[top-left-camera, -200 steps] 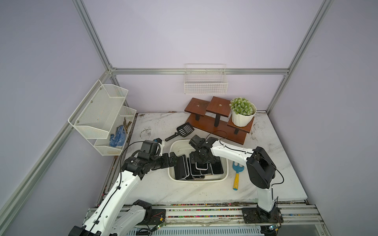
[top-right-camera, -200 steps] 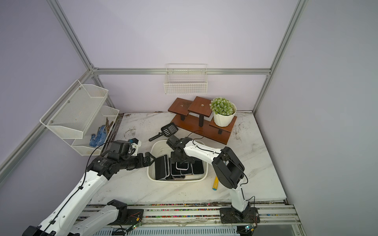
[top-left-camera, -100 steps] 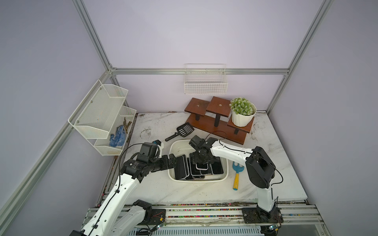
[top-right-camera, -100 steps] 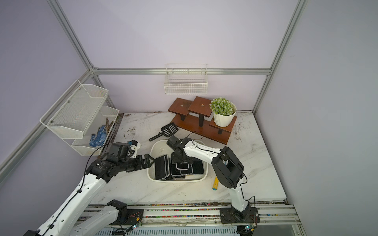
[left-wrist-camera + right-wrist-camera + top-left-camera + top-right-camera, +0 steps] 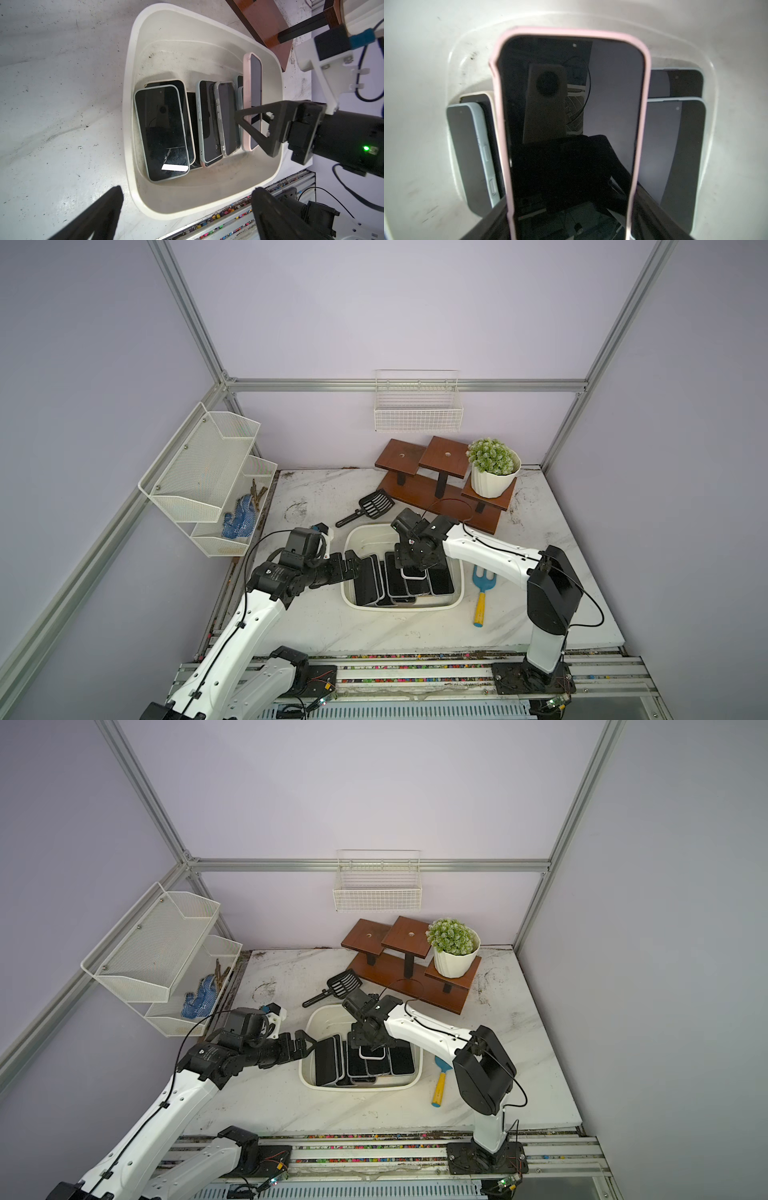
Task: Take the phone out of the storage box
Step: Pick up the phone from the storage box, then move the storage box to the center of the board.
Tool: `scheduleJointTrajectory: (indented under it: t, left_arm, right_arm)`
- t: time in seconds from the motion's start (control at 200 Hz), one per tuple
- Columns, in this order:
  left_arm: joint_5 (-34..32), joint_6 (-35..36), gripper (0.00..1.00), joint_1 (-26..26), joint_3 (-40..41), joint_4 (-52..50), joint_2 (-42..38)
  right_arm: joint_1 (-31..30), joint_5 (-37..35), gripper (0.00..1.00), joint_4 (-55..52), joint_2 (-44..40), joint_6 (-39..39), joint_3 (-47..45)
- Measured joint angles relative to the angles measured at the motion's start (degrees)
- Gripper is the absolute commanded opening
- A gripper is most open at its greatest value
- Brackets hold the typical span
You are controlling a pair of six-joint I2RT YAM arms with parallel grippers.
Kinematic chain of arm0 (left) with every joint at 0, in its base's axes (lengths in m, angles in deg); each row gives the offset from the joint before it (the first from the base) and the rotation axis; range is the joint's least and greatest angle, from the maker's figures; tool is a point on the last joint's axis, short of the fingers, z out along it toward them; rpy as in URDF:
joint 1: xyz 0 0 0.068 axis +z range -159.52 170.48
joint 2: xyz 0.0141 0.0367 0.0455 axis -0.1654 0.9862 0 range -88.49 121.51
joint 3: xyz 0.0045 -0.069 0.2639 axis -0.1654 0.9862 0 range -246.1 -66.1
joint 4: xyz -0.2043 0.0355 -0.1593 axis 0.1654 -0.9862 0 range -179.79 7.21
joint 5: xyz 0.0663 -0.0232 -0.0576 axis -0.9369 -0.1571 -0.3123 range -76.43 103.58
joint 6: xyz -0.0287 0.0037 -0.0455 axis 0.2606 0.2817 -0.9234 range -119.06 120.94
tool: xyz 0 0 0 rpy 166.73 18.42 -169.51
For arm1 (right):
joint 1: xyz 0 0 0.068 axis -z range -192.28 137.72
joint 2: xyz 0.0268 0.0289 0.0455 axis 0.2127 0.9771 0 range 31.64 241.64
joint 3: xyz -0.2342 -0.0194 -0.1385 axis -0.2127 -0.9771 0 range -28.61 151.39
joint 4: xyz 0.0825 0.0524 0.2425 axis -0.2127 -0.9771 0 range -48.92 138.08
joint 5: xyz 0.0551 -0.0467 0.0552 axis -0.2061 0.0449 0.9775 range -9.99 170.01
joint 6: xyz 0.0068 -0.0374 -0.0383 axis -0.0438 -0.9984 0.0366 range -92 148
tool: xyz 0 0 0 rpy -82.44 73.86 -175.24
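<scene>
No writing, brand or number is legible: inside the shallow white plastic storage box (image 5: 127,104), the white patch (image 5: 173,167) on the grey-cased black-screened phone (image 5: 160,124) shows no writing, and the raised marks (image 5: 218,116) on the edge of the clear-cased phone (image 5: 228,120) are too blurred.

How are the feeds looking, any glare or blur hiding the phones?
Right wrist view: the pink-cased phone fills the frame, its screen all reflections; box wall soft. Left wrist view: sharp, one white glare patch on the end phone. Both top views: even light, no glare.
</scene>
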Motion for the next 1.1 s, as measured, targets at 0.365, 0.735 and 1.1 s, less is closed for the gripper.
scheduleJointTrajectory:
  t: [0.365,0.735,1.1]
  left_arm:
    - [3.34,-3.48,1.00,0.00,0.00,5.64,4.39]
    - [6.08,-4.83,1.00,0.00,-0.02,8.87,8.48]
    - [13.70,-12.04,1.00,1.20,-0.02,17.81,9.16]
  right_arm:
    - [0.00,-0.94,0.68,-3.96,-6.93,-1.29,0.26]
    - [0.00,2.01,0.62,-5.33,-15.34,-2.75,0.22]
    - [-0.90,7.19,0.60,-5.33,-19.28,-3.21,-0.90]
